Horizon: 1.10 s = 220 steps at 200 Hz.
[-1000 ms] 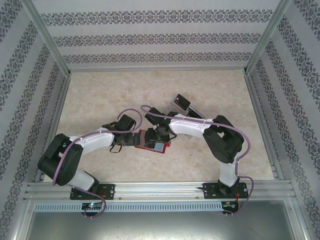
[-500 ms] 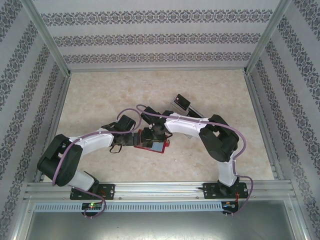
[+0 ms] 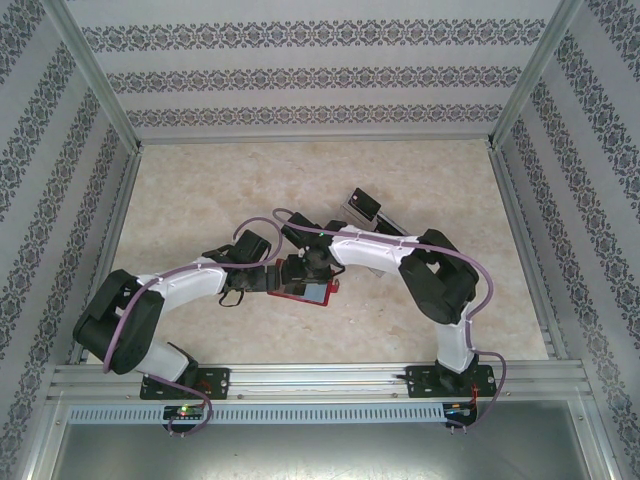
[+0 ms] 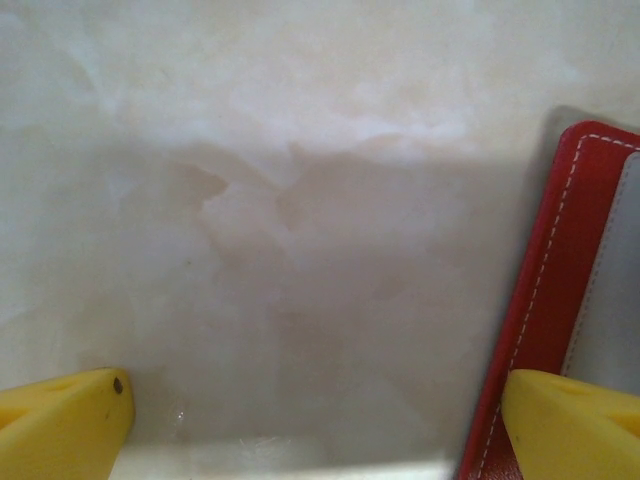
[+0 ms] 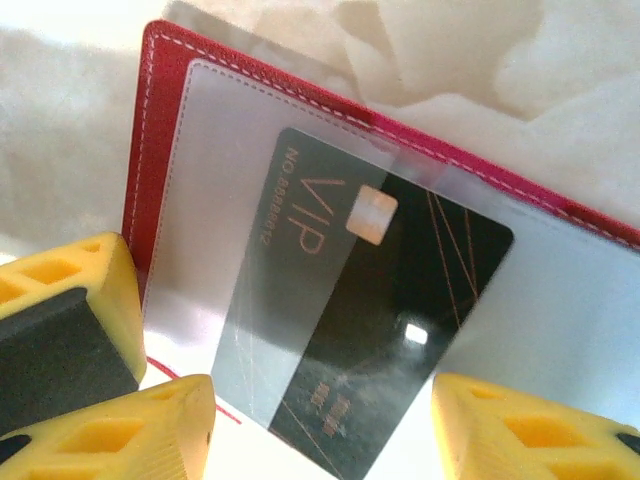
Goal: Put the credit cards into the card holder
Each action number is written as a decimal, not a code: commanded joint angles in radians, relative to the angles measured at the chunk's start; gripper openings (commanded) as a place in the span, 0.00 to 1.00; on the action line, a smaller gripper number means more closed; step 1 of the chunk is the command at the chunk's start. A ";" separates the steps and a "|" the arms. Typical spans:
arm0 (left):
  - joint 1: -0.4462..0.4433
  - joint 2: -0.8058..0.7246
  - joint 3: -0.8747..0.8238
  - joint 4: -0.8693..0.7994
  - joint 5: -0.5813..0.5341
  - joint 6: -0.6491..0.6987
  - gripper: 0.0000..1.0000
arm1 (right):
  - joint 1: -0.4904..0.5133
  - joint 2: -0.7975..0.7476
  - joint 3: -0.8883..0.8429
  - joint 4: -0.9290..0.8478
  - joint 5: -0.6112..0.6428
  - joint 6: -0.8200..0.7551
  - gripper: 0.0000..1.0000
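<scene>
**Card halfway into the pocket**

The red card holder (image 3: 318, 293) lies open near the middle of the desk (image 3: 200, 190), slightly toward 6 o'clock. A black credit card (image 5: 400, 290) sits half under its filmy pocket (image 5: 220, 180). The right claw (image 5: 320, 405) is part open around the card's near end. The left claw (image 4: 315, 420), at the holder's 9 o'clock, stands wide apart and empty. The card is probably thin, stiff and slick, so an edge grip suits it. The light holder may slide.
</scene>
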 commanded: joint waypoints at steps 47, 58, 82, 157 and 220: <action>-0.005 0.000 -0.052 0.120 0.157 -0.038 0.93 | -0.012 -0.086 -0.074 -0.009 0.047 0.008 0.57; -0.006 -0.006 -0.064 0.129 0.170 -0.042 0.90 | -0.014 -0.094 -0.085 -0.002 0.046 0.010 0.55; -0.008 -0.020 -0.082 0.139 0.197 -0.059 0.87 | -0.023 -0.107 -0.109 0.006 0.045 0.009 0.52; -0.154 -0.081 -0.110 0.152 0.194 -0.177 0.86 | -0.055 -0.156 -0.152 0.032 0.040 0.001 0.48; -0.173 -0.238 -0.057 0.018 -0.017 -0.196 0.93 | -0.060 -0.157 -0.167 0.069 0.018 0.023 0.39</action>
